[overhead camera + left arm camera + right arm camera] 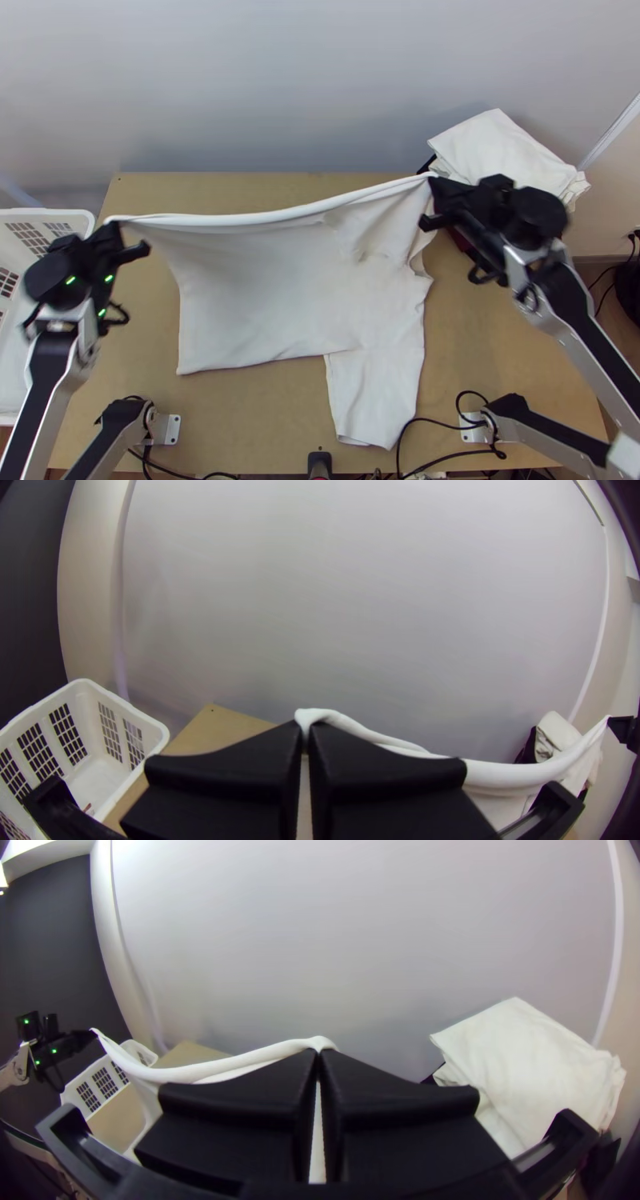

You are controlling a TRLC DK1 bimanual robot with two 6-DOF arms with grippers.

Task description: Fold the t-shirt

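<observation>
"Why string the white T-shirt (272,288) up like that?"

"To straighten its upper edge for folding, I'd guess. Left gripper (305,732) and right gripper (318,1055) each pinch an end, fingers closed on cloth."

"And the rest?"

"Drapes over the tabletop's (248,408) middle, one flap trailing towards the near edge."
</observation>
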